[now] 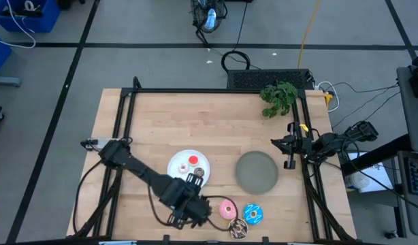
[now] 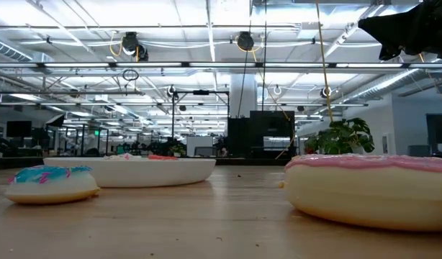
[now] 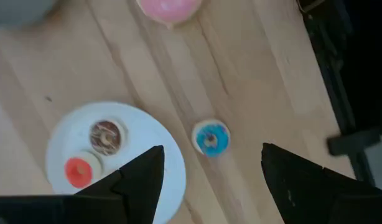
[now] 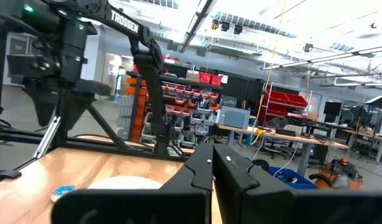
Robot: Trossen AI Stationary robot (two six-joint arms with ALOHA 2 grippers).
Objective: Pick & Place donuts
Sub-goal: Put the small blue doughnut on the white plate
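Near the desk's (image 1: 154,109) 6 o'clock edge in the high view, left hand (image 3: 209,171) hovers w/ fingers spread wide, holding nothing. Directly under it sits the tiny blue donut (image 3: 211,138) on bare wood, just beside the white plate (image 3: 147,127). On the plate: red donut (image 3: 78,170) & brown donut (image 3: 106,136). Larger pink donut (image 1: 227,209), blue sprinkled donut (image 1: 253,214) & a larger brown one (image 1: 239,229) lie at approx 3 o'clock of the left hand, near the front edge. Grey plate (image 1: 256,171) bare.

Step, by my read: lining up to pick the tiny blue. Next move calls for a straight drop, fingers straddling the ring, then close. It's small, so centring matters.

Right hand (image 1: 288,144) parked at the desk's 3 o'clock edge, fingers closed, nothing held.
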